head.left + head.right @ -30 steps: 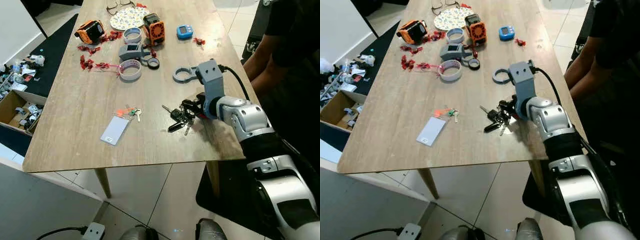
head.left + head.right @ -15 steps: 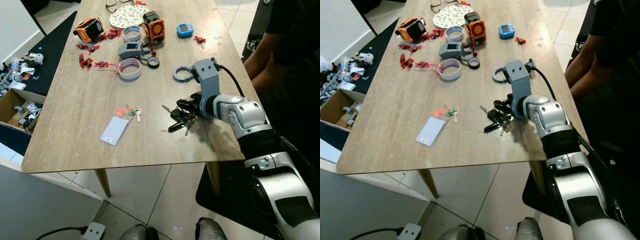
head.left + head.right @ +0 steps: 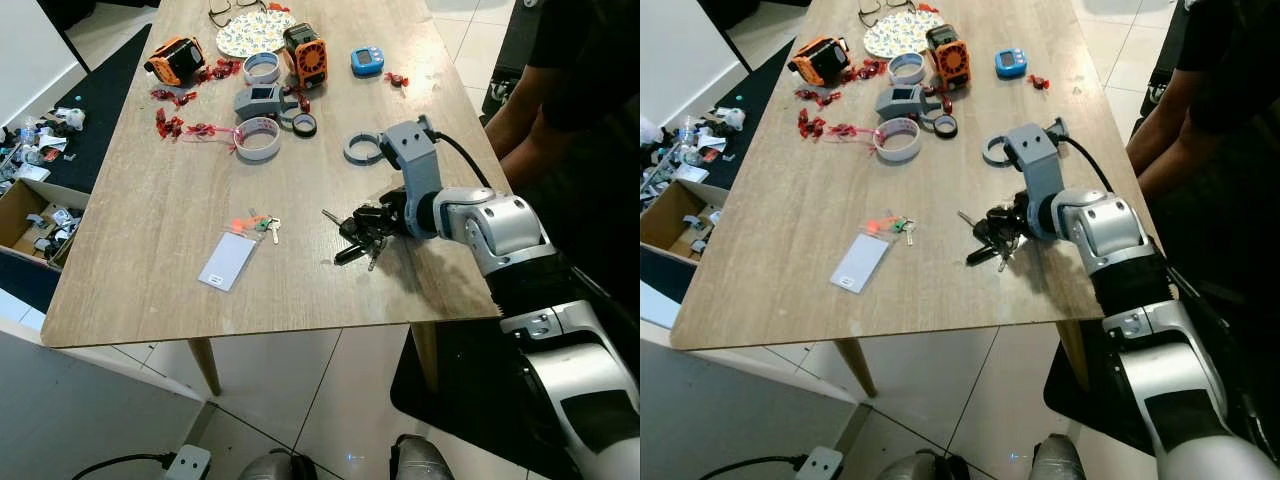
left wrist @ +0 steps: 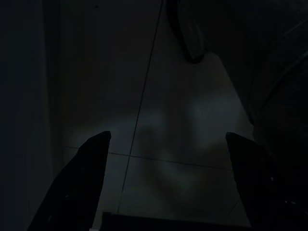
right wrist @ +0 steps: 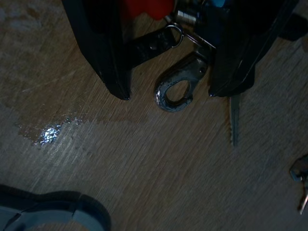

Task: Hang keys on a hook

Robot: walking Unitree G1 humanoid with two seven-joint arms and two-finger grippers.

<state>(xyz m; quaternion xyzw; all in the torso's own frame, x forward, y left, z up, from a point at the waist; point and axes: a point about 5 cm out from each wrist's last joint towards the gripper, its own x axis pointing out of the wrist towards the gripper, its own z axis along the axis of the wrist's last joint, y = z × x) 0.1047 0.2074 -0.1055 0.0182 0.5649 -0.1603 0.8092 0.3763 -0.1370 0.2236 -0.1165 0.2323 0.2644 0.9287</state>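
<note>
— Where are the keys (image 3: 360,232)?
— On the surface (image 3: 150,230), near its right edge. The right tool (image 3: 378,218) reaches them, fingers spread either side of the metal clasp (image 5: 175,91), not yet clenched.
— And the left tool (image 4: 166,183)?
— Hanging idle, released.

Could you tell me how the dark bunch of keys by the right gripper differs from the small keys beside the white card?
The dark key bunch is bigger and mostly black, with a metal clasp; the small keys are few, with orange and green tags. The bunch lies between the right gripper's open fingers; the small keys lie apart from it, touching the white card. Both sets rest flat on the wooden table.
</note>
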